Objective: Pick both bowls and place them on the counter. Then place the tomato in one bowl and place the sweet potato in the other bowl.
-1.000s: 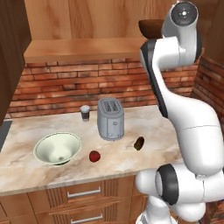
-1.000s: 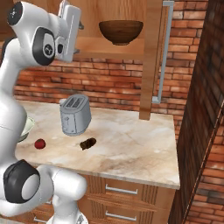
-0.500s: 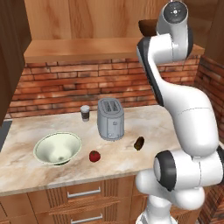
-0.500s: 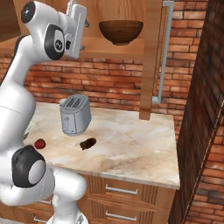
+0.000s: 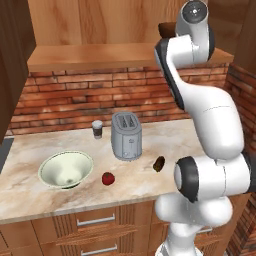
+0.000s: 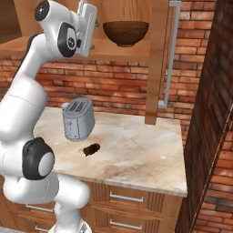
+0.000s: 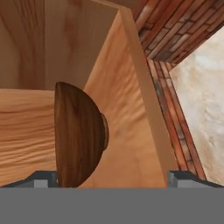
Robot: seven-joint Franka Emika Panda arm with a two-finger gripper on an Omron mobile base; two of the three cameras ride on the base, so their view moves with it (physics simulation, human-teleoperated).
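1. your arm is raised high; gripper (image 7: 112,177) sits up at cabinet level, pointed at the dark brown bowl (image 6: 125,33).
2. fingers spread wide, nothing between them. hand view: the two tips stand well apart at the bottom edge, brown bowl (image 7: 78,135) ahead near one tip, no contact visible.
3. brown bowl rests upright on the wooden cabinet shelf (image 6: 123,52), above the counter (image 6: 136,150), just right of the hand in the right base view. cabinet door (image 6: 161,59) w/ long metal handle hangs open to its right.
4. white/green bowl (image 5: 66,169) is already on the counter, left side, upright, near the front edge.
5. tomato (image 5: 108,178) lies on the counter just right of that bowl, not in it, not touching it.
6. sweet potato (image 5: 159,163) lies on the counter right of the tomato, in front of and right of the toaster (image 5: 126,135); apart from both.
7. small shaker (image 5: 97,129) stands at the far side by the brick wall, left of the toaster.
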